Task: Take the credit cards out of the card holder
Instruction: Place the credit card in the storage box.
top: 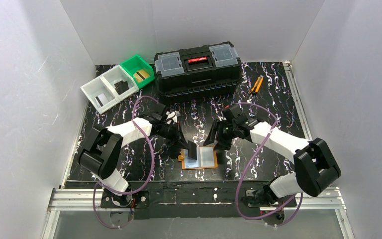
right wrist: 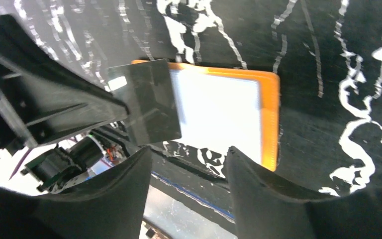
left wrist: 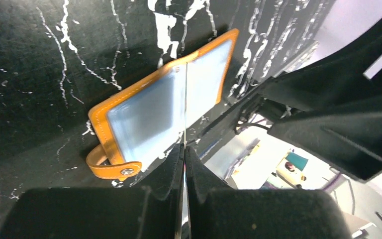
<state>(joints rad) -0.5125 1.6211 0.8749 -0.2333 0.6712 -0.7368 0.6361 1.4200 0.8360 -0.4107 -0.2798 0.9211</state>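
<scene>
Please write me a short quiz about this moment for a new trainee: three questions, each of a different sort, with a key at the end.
1. True or false: the left tool is shut on a dark card.
2. Choose one. The card holder is:
A) folded shut
B) lying open on the table
C) lifted into the air
3. Fill in the missing word: the right tool is ____ above the card holder and grips nothing.

Key: 1 true; 2 B; 3 open.
</scene>
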